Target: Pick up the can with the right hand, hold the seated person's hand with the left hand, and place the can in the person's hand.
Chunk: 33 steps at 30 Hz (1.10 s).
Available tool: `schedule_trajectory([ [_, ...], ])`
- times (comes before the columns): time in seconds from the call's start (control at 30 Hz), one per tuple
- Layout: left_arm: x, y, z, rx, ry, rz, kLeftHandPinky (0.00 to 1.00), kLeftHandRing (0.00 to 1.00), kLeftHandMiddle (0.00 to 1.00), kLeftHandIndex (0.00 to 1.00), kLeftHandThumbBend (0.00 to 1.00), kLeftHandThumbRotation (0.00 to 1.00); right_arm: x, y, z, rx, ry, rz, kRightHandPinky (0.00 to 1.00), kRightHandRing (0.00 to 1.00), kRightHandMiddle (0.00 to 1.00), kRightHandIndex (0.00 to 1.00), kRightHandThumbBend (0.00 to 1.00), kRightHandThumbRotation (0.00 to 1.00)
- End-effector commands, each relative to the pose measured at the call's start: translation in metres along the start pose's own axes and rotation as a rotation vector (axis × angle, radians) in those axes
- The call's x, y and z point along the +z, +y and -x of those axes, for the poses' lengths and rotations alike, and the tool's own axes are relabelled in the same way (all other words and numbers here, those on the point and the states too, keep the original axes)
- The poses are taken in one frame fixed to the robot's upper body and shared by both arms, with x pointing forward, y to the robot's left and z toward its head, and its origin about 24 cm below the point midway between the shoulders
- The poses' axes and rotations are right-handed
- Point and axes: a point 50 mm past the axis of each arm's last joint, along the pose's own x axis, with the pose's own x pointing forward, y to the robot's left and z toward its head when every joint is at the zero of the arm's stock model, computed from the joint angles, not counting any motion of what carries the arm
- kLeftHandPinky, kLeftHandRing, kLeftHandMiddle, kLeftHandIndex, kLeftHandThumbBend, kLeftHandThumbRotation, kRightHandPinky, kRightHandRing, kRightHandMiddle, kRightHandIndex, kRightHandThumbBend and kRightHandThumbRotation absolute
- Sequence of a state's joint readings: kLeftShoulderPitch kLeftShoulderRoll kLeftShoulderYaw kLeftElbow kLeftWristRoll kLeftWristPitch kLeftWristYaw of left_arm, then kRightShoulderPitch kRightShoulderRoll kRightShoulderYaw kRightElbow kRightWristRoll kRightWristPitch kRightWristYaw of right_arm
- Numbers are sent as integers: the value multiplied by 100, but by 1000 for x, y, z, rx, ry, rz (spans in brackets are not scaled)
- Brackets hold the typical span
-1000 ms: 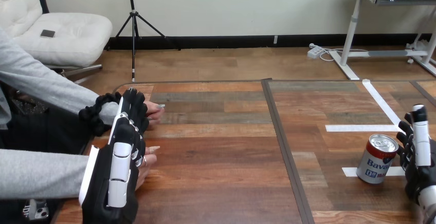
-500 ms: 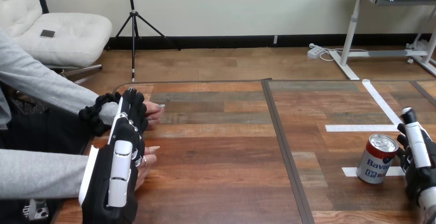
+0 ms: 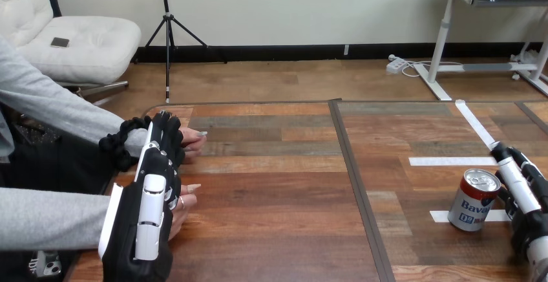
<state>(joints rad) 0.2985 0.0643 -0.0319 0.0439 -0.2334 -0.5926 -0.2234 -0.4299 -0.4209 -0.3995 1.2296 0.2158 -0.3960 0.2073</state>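
Left hand [image 3: 150,204]: fingers straight, over the person's hands [image 3: 192,141], no clasp seen. Can [image 3: 474,201] upright on table [image 3: 271,198] at right. Right hand [image 3: 526,198] just beside it, spread wide, empty. Step: reaching for can. Next, likely: close fingers round can.

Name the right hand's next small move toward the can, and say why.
Probably ease the right hand leftward until its palm meets the can, then curl the fingers round it. The can stands upright, and the hand sits close at its right side with fingers straight, not yet gripping it.
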Motion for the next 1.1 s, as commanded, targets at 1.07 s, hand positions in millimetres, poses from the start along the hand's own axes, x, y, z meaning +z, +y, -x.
schedule_trajectory([
  [1.07, 6, -6, -6, -8, -53, 70, 100, 100, 100, 100, 32, 99, 35, 16, -16, 32, -124, 16, 90, 91, 89, 90, 100, 23],
])
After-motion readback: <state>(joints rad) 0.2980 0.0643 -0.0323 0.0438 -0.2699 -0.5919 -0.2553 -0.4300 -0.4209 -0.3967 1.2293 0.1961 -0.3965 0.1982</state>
